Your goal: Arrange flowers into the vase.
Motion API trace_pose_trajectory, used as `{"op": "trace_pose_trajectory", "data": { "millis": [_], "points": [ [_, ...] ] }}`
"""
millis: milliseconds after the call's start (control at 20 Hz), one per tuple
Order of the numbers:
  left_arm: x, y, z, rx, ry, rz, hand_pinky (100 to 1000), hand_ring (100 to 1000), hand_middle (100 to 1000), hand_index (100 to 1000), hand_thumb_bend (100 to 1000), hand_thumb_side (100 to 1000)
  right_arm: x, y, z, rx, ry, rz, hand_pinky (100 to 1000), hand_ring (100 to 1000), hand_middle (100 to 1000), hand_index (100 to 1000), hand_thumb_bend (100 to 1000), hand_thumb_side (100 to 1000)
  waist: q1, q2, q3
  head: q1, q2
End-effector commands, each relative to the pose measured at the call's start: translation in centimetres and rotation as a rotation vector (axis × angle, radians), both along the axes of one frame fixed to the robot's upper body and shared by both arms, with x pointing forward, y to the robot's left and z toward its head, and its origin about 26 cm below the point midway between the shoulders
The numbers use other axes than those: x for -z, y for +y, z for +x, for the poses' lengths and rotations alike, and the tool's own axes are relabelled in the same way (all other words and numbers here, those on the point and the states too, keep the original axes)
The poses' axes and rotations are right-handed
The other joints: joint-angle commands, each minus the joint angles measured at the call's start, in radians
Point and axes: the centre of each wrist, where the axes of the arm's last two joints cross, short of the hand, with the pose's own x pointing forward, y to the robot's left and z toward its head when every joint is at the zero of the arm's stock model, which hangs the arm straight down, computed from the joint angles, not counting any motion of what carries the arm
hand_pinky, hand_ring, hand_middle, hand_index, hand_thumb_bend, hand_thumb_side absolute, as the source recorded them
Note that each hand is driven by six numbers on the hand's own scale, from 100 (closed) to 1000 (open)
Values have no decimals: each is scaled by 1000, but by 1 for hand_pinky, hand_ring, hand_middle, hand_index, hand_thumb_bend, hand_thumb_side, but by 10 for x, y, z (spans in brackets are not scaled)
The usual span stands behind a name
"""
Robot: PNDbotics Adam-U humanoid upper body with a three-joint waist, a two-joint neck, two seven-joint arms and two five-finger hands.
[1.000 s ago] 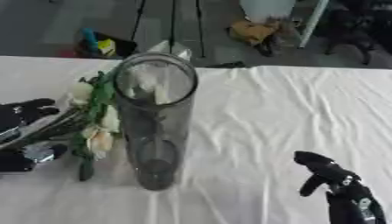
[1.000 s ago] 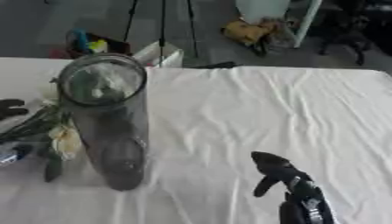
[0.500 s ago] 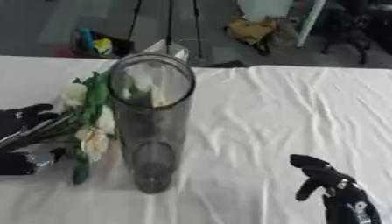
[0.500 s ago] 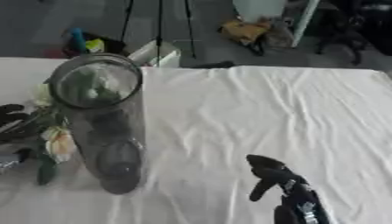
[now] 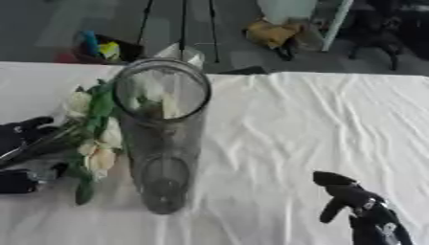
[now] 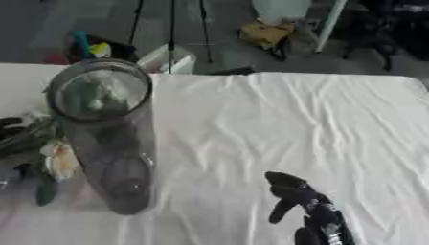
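Flowers are not yet in the vase, so the arranging looks barely begun. At the far left, the black left hand (image 5: 18, 139) has its fingers open either side of the stems of a bunch of pale cream flowers with green leaves (image 5: 94, 139); the blooms lie just to that hand's right, low over the white wrinkled tablecloth (image 5: 285, 129). Immediately beyond the blooms, still to the right of that hand, stands the tall clear glass cylinder vase (image 5: 163, 143), upright, its mouth open and nothing visible inside; the pale shapes seen through its wall appear to be flowers behind it, though that is a judgement. Well apart to the right, near the lower corner, the black right hand (image 5: 356, 206) is idle, fingers loosely bent and holding nothing. What remains, by my reading, is gripping and lifting the bunch, tipping the stems downward over the vase's rim, and lowering them in.
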Motion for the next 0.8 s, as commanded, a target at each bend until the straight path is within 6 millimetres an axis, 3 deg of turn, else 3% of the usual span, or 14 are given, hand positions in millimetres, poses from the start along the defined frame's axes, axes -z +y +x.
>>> {"op": "trace_pose_trajectory", "data": {
  "millis": [50,200,300,400,600,800],
  "points": [
    [-11,5,-1,-3,-36,0,659,758,921,994,264,955,-5,3,0,-2,-16,-4,765,793,382,781,100,973,-3,0,0,-2,-13],
    [-12,4,-2,7,-45,-10,543,606,839,929,246,941,-6,4,0,-1,-15,-5,765,793,382,781,100,972,-5,2,1,-3,-13],
    [-12,3,-2,13,-54,-21,508,566,807,908,236,930,-6,4,0,0,-15,-5,766,793,381,781,100,972,-6,3,2,-3,-12],
    [-13,2,-3,21,-66,-37,376,437,687,842,207,891,-6,5,0,1,-14,-6,766,793,379,781,100,974,-6,5,2,-3,-13],
    [-13,2,-2,31,-88,-65,327,395,590,796,156,845,-7,6,1,0,-12,-9,767,794,378,780,100,974,-6,8,1,-1,-16],
    [-10,1,-1,30,-92,-60,337,406,575,809,183,824,-7,7,1,0,-13,-8,767,794,378,778,100,974,-7,10,-3,1,-19]
  ]
}}
